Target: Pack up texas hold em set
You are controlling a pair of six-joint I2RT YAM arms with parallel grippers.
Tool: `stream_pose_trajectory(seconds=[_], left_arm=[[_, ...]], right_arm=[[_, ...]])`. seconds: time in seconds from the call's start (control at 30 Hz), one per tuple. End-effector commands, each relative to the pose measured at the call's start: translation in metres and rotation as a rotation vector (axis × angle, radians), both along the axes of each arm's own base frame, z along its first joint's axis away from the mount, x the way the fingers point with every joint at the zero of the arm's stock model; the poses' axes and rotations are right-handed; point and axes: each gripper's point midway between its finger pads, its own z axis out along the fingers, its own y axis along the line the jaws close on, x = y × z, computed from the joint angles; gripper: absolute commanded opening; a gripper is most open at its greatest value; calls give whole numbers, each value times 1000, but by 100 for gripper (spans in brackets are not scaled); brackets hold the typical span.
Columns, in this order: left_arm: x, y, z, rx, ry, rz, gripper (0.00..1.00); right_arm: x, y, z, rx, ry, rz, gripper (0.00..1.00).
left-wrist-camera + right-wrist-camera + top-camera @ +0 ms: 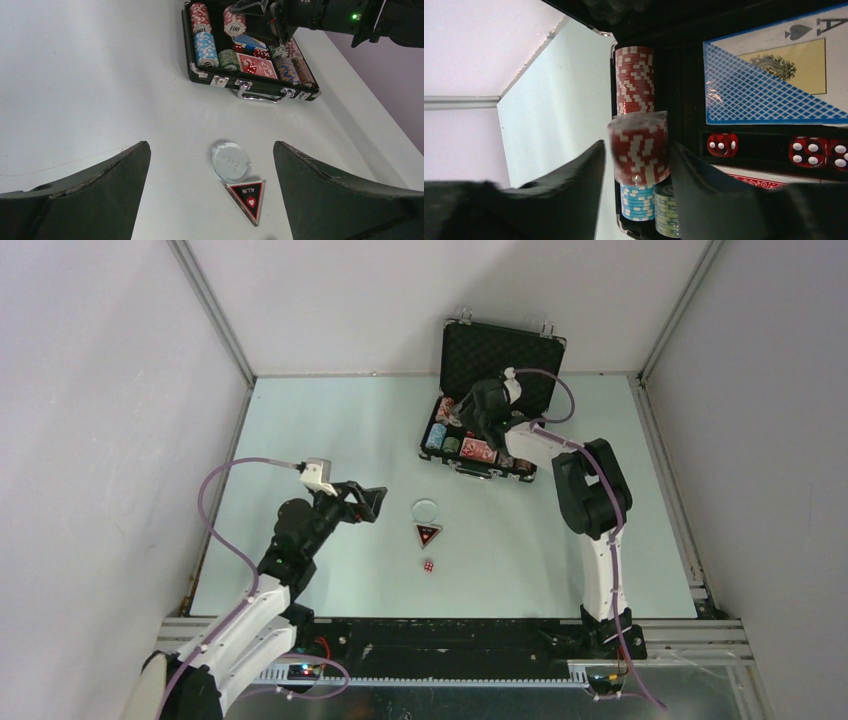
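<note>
- While the right gripper clamped a film-wrapped red chip stack, it hung over the chip slots of the open briefcase.
- Risk I logged: released off-centre, the stack could land on the blue chip stack, tip, or sit proud and block the lid.
- Left gripper was spread wide and empty to the left of the clear round token and ALL IN token; red die lay near. Flat tokens could slip a pinch.
</note>
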Motion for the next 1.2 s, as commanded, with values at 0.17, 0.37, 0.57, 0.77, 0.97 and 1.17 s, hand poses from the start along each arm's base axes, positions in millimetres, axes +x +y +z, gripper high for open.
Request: stream_pose_trajectory(seconds=[0.17,0.37,0.57,0.77,0.97,1.17], left_arm=[[2,1,8,8,-30,1,100],[1,1,7,11,-28,1,100],[1,2,8,10,-30,3,100],[2,5,9,11,-38,24,100],[2,7,8,5,-36,38,100],[3,4,5,-7,-26,28,100]], right_arm=[[0,6,0,33,2,11,73],[-11,4,27,-4,-45,40,71],[-64,13,49,-152,-56,211,72],[-151,14,33,-371,49,382,74],[-221,-4,1,-506,285,379,66],[-272,3,-26,-545,437,406,58]])
